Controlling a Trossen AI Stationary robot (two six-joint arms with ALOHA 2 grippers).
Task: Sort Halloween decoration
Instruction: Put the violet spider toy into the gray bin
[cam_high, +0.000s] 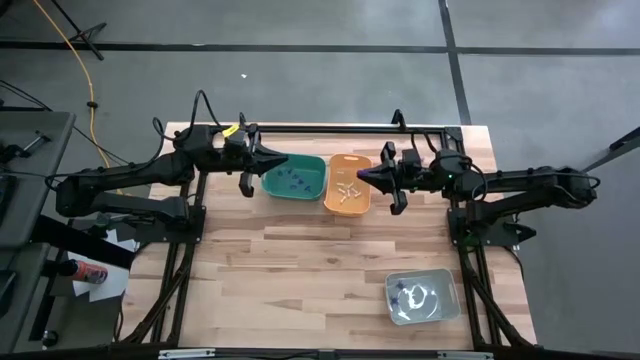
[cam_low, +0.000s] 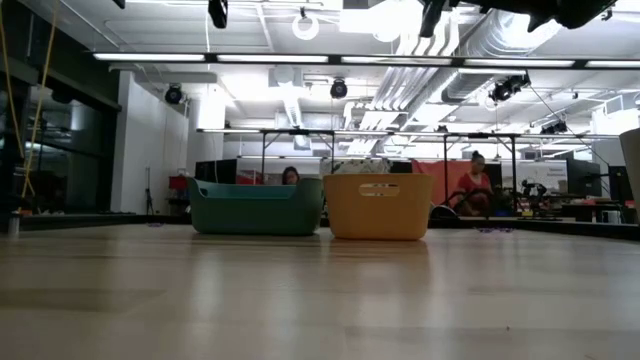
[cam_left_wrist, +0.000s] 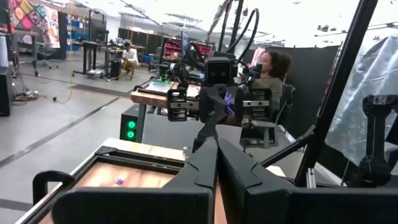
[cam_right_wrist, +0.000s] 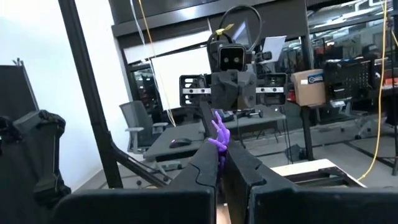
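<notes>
On my wooden counter (cam_high: 300, 260) I count a green bin (cam_high: 295, 181) holding dark trinkets (cam_high: 292, 180), an orange bin (cam_high: 348, 184) beside it holding cream trinkets (cam_high: 346, 190), and a grey bin (cam_high: 421, 297) near the front right corner with a few mixed pieces. My right pincer (cam_right_wrist: 219, 149) hangs just inside the orange bin's right edge, clamped on a purple trinket (cam_right_wrist: 219, 134) — the piece pokes up between the fingertips. My left pincer (cam_left_wrist: 216, 144) hangs at the green bin's left edge, fully closed and holding nothing I can see.
</notes>
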